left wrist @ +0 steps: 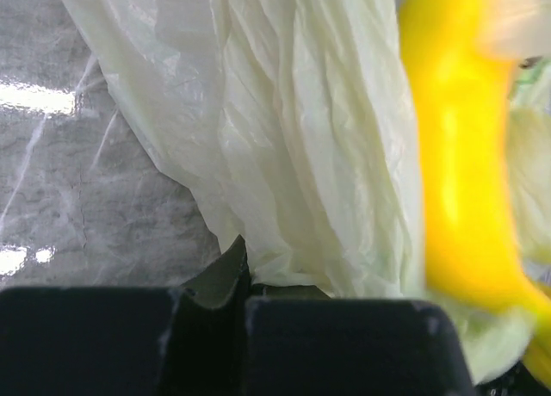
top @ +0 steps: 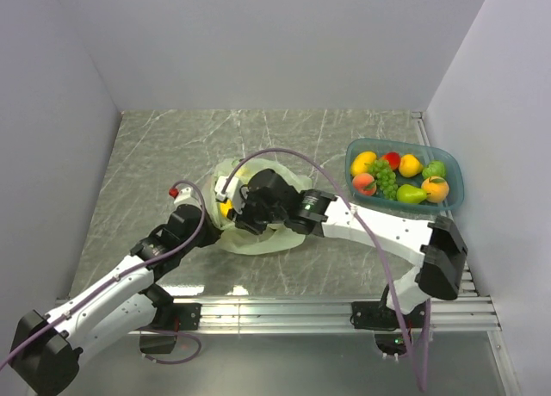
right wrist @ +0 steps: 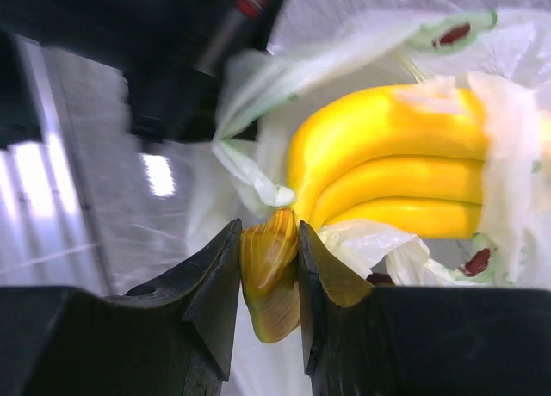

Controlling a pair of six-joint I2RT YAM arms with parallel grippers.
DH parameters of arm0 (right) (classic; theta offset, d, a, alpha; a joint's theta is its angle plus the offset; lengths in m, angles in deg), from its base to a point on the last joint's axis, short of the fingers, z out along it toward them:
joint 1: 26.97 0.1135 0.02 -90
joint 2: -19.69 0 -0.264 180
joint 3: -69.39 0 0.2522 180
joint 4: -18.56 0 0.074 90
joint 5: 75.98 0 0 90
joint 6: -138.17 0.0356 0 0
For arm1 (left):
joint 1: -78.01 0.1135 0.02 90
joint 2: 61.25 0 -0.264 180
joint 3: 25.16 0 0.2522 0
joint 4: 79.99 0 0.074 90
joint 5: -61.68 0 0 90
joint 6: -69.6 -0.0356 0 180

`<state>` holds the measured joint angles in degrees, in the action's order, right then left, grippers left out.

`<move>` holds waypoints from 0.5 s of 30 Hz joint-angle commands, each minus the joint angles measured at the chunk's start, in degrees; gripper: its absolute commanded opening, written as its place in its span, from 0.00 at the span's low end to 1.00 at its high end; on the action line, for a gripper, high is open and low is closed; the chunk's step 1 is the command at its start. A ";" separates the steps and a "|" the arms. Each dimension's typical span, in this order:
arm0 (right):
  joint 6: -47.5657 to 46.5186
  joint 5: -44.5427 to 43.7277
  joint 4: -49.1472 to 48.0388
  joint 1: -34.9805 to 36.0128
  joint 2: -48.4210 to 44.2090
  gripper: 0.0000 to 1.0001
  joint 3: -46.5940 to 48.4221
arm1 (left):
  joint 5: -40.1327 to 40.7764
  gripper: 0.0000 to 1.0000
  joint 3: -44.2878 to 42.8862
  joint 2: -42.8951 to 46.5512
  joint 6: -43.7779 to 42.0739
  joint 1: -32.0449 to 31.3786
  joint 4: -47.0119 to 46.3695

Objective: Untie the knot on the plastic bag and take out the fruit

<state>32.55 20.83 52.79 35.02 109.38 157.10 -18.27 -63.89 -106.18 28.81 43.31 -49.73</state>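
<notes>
Showing the banana bunch (right wrist: 396, 155) partly wrapped in the plastic bag (top: 263, 241) at mid-surface (top: 155, 155). Its long axis runs across the right wrist view, stem end toward the right end effector (right wrist: 269, 267), whose fingers are clamped on that brown stem. Film covers the far tips; from above, both arms hide most of the bunch. Left end effector (left wrist: 244, 284): fingers together at the bag's edge, pinched film indiscernible.

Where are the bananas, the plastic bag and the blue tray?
bananas (right wrist: 387, 138), right wrist view, on the top banana's skin.
plastic bag (left wrist: 293, 138), left wrist view, on its crinkled side.
blue tray (top: 455, 168), top external view, on its right wall.
</notes>
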 commanded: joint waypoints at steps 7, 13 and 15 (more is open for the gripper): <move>9.28 16.47 -1.13 -3.55 -12.15 0.00 3.74 | 2.79 0.01 -2.19 -0.34 -0.17 -0.20 -3.22; 15.25 27.20 -2.71 -9.43 -20.42 0.00 3.31 | 4.20 0.01 -2.19 -0.33 -0.52 -0.19 -2.96; 17.88 30.09 -5.51 -12.84 -24.01 0.00 1.82 | 3.85 0.01 -2.10 -0.60 -0.43 -0.28 -3.04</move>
<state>45.03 43.11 52.59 26.00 91.17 157.82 -15.74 -63.91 -107.12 28.81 43.31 -50.57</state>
